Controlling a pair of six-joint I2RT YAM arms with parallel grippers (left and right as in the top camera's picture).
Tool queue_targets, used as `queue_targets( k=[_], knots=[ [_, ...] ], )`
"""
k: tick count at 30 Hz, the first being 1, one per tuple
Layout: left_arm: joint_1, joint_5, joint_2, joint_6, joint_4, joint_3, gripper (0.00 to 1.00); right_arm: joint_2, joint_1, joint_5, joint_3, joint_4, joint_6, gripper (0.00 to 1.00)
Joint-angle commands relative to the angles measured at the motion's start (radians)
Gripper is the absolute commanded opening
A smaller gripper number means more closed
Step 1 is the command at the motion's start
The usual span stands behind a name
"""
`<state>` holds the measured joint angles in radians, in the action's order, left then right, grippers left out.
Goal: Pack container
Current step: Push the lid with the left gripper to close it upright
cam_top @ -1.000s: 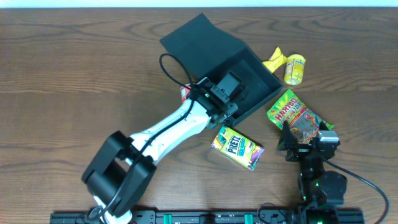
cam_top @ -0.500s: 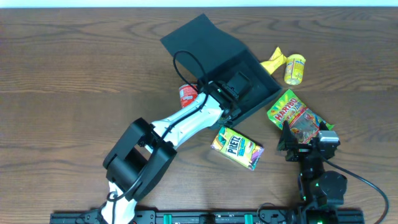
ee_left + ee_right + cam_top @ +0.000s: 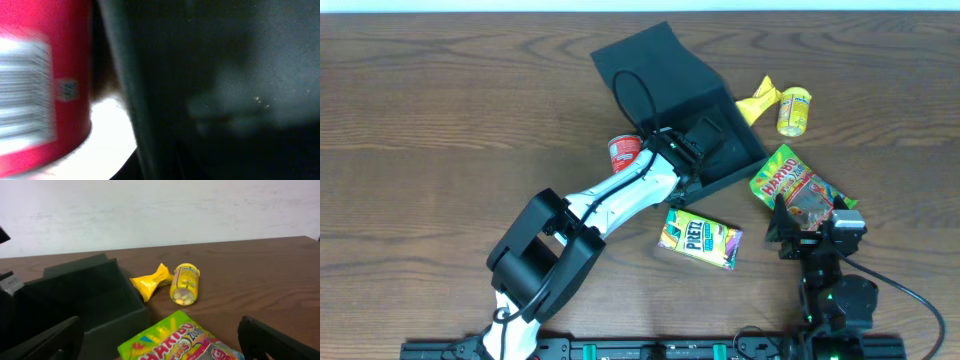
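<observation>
The black container [image 3: 720,112] lies at the table's centre back with its flap lid [image 3: 650,60] open to the upper left. It fills the left wrist view [image 3: 225,75] and shows in the right wrist view [image 3: 75,295]. My left gripper [image 3: 693,152] sits astride the container's near-left wall and appears shut on it; its fingers are hidden in the left wrist view. A red can [image 3: 624,152] stands just left of that wall [image 3: 45,75]. My right gripper [image 3: 815,222] is open and empty above a Haribo bag [image 3: 792,182].
A Pretz packet [image 3: 700,238] lies in front of the container. A yellow can [image 3: 794,110] and a yellow packet [image 3: 760,98] lie to its right, also in the right wrist view [image 3: 185,282] [image 3: 152,280]. The Haribo bag [image 3: 175,340] lies between my right fingers.
The left arm has swung the container round and a little to the right, uncovering the red can. The Pretz packet shifted slightly. The right arm has not moved.
</observation>
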<state>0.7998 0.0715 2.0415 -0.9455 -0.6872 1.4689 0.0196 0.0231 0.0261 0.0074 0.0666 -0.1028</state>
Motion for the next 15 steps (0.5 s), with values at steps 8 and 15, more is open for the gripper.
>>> queue_targets(
  k=[8,15],
  knots=[
    [-0.019,0.195,0.011,0.364,-0.077,0.013,0.09,-0.001,-0.004,0.003,-0.002,0.005,-0.012,0.99],
    [-0.054,0.246,0.012,0.419,-0.111,0.013,0.09,-0.001,-0.004,0.004,-0.002,0.005,-0.013,0.99]
  ],
)
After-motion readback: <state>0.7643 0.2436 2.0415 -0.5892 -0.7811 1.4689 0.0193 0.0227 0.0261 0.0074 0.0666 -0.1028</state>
